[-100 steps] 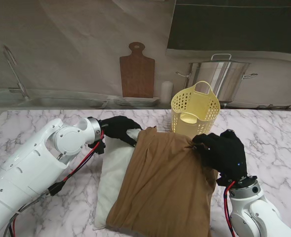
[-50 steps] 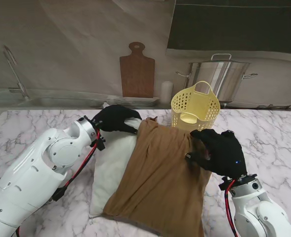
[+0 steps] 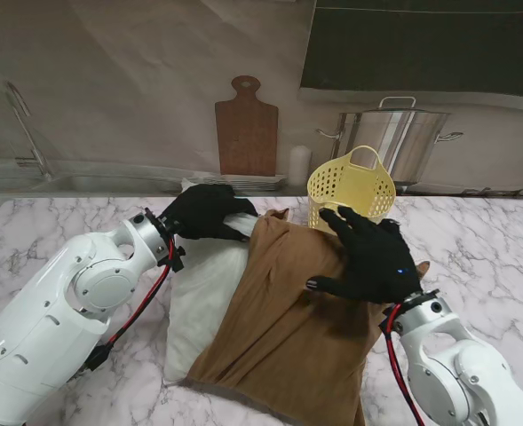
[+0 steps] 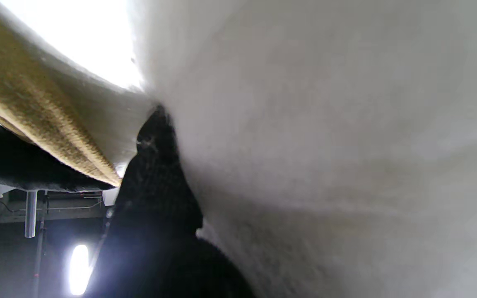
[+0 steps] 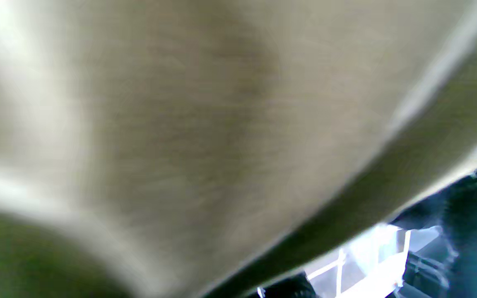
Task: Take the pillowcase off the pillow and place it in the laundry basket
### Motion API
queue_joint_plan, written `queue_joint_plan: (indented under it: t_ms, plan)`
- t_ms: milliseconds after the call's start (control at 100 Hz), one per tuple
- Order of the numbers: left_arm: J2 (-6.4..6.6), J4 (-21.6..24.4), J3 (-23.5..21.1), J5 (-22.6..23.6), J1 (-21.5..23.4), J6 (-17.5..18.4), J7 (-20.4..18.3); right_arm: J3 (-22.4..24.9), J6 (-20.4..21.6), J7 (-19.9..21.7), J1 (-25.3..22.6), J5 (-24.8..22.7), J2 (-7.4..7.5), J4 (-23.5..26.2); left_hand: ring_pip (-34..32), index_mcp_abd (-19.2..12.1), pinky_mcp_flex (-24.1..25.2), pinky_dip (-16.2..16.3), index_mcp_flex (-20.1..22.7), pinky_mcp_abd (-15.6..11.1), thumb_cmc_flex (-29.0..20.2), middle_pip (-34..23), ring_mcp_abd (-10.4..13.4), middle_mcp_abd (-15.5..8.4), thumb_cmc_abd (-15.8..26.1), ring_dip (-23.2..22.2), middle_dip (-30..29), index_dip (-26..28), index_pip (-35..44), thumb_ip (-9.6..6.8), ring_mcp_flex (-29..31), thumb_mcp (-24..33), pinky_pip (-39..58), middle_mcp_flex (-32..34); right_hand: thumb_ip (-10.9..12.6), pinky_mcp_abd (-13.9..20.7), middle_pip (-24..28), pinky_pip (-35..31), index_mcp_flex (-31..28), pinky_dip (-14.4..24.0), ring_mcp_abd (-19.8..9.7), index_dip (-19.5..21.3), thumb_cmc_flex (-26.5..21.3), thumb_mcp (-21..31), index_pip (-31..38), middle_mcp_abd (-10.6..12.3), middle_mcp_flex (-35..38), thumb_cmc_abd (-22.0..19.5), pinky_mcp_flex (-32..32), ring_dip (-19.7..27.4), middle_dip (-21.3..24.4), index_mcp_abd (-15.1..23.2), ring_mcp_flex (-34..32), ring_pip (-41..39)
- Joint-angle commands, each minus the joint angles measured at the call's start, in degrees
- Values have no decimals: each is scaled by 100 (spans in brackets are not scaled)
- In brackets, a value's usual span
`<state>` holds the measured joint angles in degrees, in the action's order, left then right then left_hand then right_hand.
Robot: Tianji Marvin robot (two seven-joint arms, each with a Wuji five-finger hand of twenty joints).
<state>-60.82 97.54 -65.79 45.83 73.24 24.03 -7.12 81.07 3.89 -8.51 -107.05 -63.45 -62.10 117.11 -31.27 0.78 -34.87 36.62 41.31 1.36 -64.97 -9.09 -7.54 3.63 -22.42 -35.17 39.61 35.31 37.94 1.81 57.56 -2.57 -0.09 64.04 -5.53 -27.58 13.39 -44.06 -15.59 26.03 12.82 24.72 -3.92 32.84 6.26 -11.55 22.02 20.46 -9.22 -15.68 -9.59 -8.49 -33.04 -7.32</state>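
A white pillow (image 3: 201, 293) lies on the marble table (image 3: 501, 240), half covered by a brown pillowcase (image 3: 279, 337). My left hand (image 3: 206, 211) is shut on the pillow's bare far corner, left of the pillowcase's open edge. The left wrist view shows a black finger (image 4: 155, 178) pressed into the white pillow (image 4: 325, 145), with the pillowcase hem (image 4: 35, 111) beside it. My right hand (image 3: 368, 257) rests on the pillowcase's far right part with its fingers spread, gripping nothing. Blurred brown fabric (image 5: 180, 124) fills the right wrist view. The yellow laundry basket (image 3: 354, 188) stands just beyond the right hand.
Against the back wall stand a wooden cutting board (image 3: 246, 133), a white cylinder (image 3: 300, 164) and a large steel pot (image 3: 403, 142). A sink with a faucet (image 3: 26, 124) is at the far left.
My right hand has let go of the bunched pillowcase, spread its fingers and moved left and farther from me. My left hand has lifted the pillow corner higher.
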Motion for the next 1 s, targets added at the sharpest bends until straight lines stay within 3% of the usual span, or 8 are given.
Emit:
queue_joint_plan:
  t_ms: [0, 180, 370, 460, 520, 570, 740, 990]
  plan:
    - [5, 117, -13, 3, -12, 17, -35, -192, -10, 204, 213, 1, 10, 91, -189, -664, 72, 137, -17, -75, -865, -241, 196, -224, 460, -206, 163, 253, 533, -350, 46, 681, 6785, 107, -136, -213, 83, -109, 226, 15, 29, 206, 419, 214, 49, -27, 117, -10, -39, -130, -33, -242, -345, -212]
    - [2, 196, -84, 88, 58, 58, 41, -883, -507, 1096, 828, -71, 101, -38, -167, -658, 76, 144, -42, -76, -866, -247, 188, -220, 471, -218, 165, 244, 546, -348, 39, 674, 6771, 92, -120, -133, 731, -879, 5, 320, -357, 622, 158, 363, 246, 73, 878, 325, -657, -887, -388, -390, -1927, -1133]
    - [-1, 298, -250, 185, 204, 176, 163, -1371, -962, 1115, 1257, -5, 90, -409, -142, -646, 89, 145, -65, -71, -874, -247, 199, -228, 485, -225, 162, 234, 556, -346, 33, 670, 6746, 74, 214, 547, 2933, -2406, -1126, 1307, -1555, 770, -2840, -543, 940, 1123, 3012, 1050, -1774, -2262, -1632, -227, -4079, -4118]
    - [-6, 332, -306, 208, 246, 207, 215, -1474, -996, 892, 1359, 65, 65, -573, -132, -643, 90, 143, -80, -71, -883, -246, 195, -236, 504, -227, 161, 230, 555, -346, 30, 670, 6734, 60, -61, 861, 3951, -2927, -2274, 1295, -2074, 713, -3697, 575, 1672, 1609, 4189, 1154, -2207, -2495, -2361, 167, -4294, -5881]
    - [-11, 345, -331, 238, 263, 209, 262, -1527, -977, 628, 1415, 63, 44, -692, -118, -638, 94, 143, -99, -73, -875, -243, 215, -250, 517, -227, 160, 224, 550, -341, 17, 660, 6726, 43, -472, 1053, 4120, -3229, -2566, 1134, -2386, -459, -3902, 1233, 3944, 1205, 4607, 1220, -2422, -2502, -2813, 830, -4302, -6874]
    - [-14, 362, -347, 235, 280, 181, 272, -1555, -923, 361, 1458, 19, 28, -796, -93, -597, 125, 138, -130, -63, -876, -238, 216, -256, 555, -224, 157, 208, 530, -333, -11, 652, 6702, 14, -530, 1209, 4183, -3426, -3215, 1065, -2551, -198, -4072, 1407, 4783, 912, 4810, 1085, -2579, -2615, -3120, 1707, -4307, -7438]
    - [-28, 349, -344, 309, 275, -91, 327, -1584, -918, -333, 1560, -378, 7, -1003, 283, -137, 488, 106, -485, 85, -888, -642, 108, -85, 1182, -178, -332, 61, -202, -179, -383, 367, 6385, -695, -470, 1403, 4244, -3632, -3281, 887, -2841, 565, -4101, 1537, 4894, 813, 4862, 852, -2750, -2648, -3597, 2109, -4305, -7873]
    - [25, 250, -608, 444, 253, -267, 85, -1508, -918, -704, 1622, -782, 25, -1021, 1803, 147, 2186, -365, -1294, 814, 510, 309, -343, 528, 1778, 866, -2423, -378, -2431, -131, -2476, 142, 4690, -3509, -461, 1414, 4245, -3630, -3229, 831, -2840, 726, -4120, 1475, 4855, 861, 4808, 742, -2736, -2606, -3663, 2178, -4301, -7840]
